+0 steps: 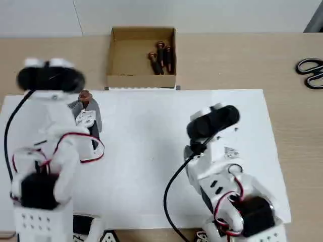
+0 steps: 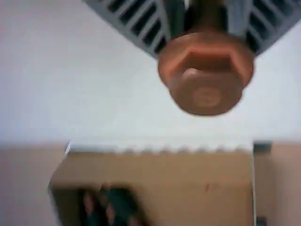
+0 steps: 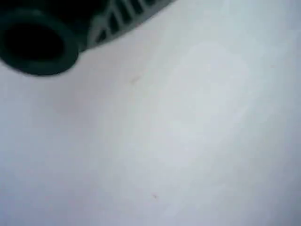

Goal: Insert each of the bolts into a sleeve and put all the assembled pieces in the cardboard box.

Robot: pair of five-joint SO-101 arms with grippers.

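Left gripper (image 1: 85, 107), near the 10 o'clock corner of the white sheet (image 1: 151, 151), is clenched on a copper bolt (image 2: 205, 77). The hex head pokes out past the ribbed jaws and the shank runs back between them. Right gripper (image 3: 56, 23) sits toward 4 o'clock, low over the sheet. We read it as grasping a black sleeve (image 3: 33, 44), bore open, though that view is soft. Cardboard box (image 1: 141, 80) lies at 12 o'clock, just off the sheet, with assembled pieces (image 1: 161, 58) in its 3 o'clock half.

Handling, as we judge it:
- **Bolt:** small, rigid, smooth metal, apt to swivel. Best held on the shank near the head, tip free.
- **Sleeve:** light and stiff. Grip mid-body, mouth clear.

Room: open sheet between the arms for mating. The box's near wall could snag a low approach. Scissors (image 1: 310, 72) lie far off at 2 o'clock, no bother.
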